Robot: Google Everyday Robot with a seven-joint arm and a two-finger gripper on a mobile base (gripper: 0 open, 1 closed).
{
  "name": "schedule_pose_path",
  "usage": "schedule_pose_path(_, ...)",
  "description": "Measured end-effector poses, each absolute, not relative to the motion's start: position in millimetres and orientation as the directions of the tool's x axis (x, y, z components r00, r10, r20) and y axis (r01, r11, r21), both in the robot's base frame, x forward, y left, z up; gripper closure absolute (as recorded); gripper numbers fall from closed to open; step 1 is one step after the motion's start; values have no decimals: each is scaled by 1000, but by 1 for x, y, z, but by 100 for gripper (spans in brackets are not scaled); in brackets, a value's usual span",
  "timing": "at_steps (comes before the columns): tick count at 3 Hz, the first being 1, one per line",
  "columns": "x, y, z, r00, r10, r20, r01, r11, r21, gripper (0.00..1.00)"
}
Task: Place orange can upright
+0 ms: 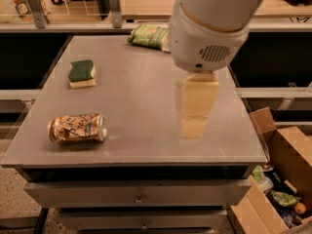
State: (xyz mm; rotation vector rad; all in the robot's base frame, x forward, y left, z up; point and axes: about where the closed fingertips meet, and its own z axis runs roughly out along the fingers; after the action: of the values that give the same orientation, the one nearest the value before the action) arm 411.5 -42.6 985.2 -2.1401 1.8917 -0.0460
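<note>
The orange can (77,128) lies on its side near the front left corner of the grey table (141,87), its silver end facing right. My gripper (193,129) hangs from the big white arm (214,28) above the right half of the table. It points down, well to the right of the can and apart from it. It holds nothing that I can see.
A green and yellow sponge (81,73) lies at the left middle of the table. A green snack bag (148,35) lies at the far edge, partly behind the arm. An open cardboard box (285,179) with clutter stands on the floor at the right.
</note>
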Motion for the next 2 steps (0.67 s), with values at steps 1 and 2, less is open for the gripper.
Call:
schedule_pose_path(1,411,43,998,272,-951,-143,-935,-226,-273,0)
schedule_pose_path(2,408,48,1007,278,-950,-139,-929,-230,-289,0)
